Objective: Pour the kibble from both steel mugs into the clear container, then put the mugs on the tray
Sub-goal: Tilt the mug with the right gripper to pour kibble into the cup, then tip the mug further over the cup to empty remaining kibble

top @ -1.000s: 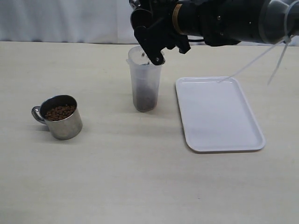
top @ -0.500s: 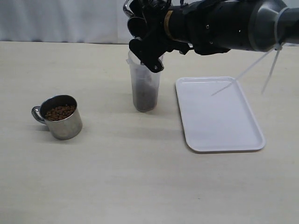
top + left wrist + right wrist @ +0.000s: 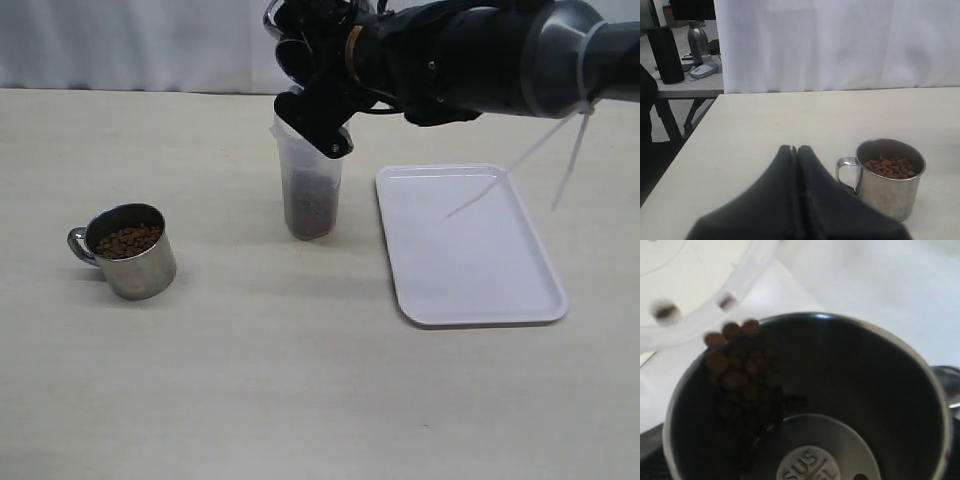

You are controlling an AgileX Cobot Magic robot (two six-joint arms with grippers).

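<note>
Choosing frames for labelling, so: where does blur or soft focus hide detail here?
Right wrist view: falling kibble is motion-blurred, and the tipped steel mug is soft up close. Left wrist view: the fingers are defocused, the standing steel mug crisp. Exterior view: even light, faint shadows, clear container sharp.

Soft even light — wrist close-up blurred

Right arm (image 3: pixel 470 50) reaches in from 3 o'clock, wrist rolled, right claw (image 3: pixel 312 80) clamping a tipped mug (image 3: pixel 805 400); left claw (image 3: pixel 796 152) pressed closed.
</note>
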